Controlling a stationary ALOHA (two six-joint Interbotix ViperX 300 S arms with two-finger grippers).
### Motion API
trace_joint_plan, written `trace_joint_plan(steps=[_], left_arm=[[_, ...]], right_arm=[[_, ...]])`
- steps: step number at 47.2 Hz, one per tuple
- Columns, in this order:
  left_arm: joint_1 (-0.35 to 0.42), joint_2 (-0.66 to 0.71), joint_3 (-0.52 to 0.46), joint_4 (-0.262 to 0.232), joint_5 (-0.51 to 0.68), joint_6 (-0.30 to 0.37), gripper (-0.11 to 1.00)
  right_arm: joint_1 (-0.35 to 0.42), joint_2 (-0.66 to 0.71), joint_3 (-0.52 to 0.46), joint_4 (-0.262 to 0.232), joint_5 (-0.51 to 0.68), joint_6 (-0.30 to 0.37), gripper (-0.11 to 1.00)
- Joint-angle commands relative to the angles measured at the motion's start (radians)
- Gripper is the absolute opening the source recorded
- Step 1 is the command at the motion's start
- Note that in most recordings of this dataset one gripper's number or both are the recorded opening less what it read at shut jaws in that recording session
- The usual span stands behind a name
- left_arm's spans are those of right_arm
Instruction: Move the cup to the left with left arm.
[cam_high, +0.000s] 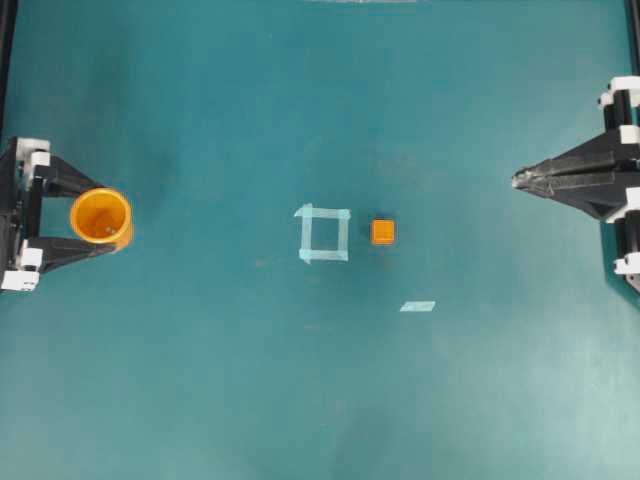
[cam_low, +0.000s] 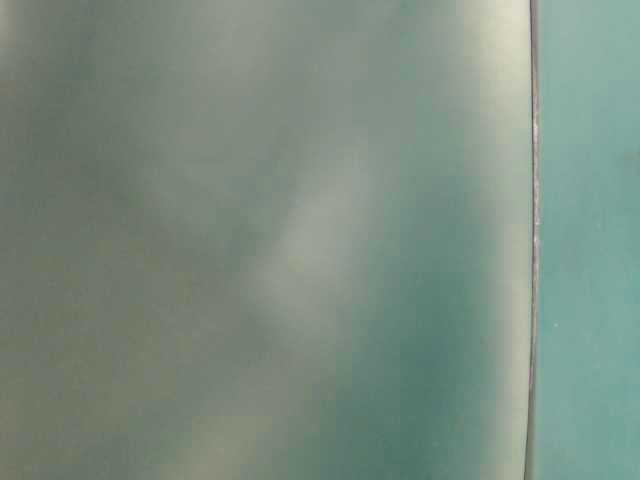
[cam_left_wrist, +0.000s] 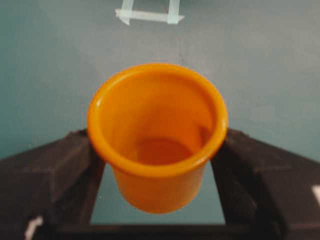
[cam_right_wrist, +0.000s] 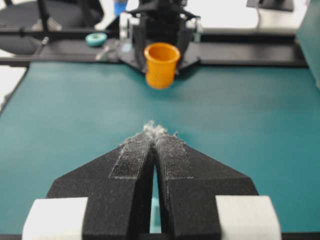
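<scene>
The yellow-orange cup (cam_high: 100, 215) stands upright at the far left of the teal table, between the two black fingers of my left gripper (cam_high: 108, 218). In the left wrist view the cup (cam_left_wrist: 157, 135) sits between the fingers (cam_left_wrist: 75, 165), which press its wall on both sides below the rim; my left gripper (cam_left_wrist: 157, 150) is shut on it. From the right wrist view the cup (cam_right_wrist: 161, 64) shows far across the table. My right gripper (cam_high: 517, 180) rests at the right edge, shut (cam_right_wrist: 155, 131) and holding nothing.
A small orange cube (cam_high: 383, 232) lies near the table's middle, just right of a pale tape square (cam_high: 323, 234). A loose strip of tape (cam_high: 418, 306) lies nearer the front. Black frame rails run along the left and right edges.
</scene>
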Motion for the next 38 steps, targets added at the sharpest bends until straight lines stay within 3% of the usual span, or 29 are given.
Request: trace_joint_plan(steps=[1, 38], left_arm=[[0.000, -0.005, -0.018, 0.000, 0.003, -0.002, 0.63], [-0.021, -0.009, -0.018, 0.000, 0.011, 0.015, 0.63]], right_arm=[[0.000, 0.005, -0.034, 0.002, -0.009, 0.002, -0.01], [0.000, 0.003, -0.035, 0.002, -0.006, 0.002, -0.01]])
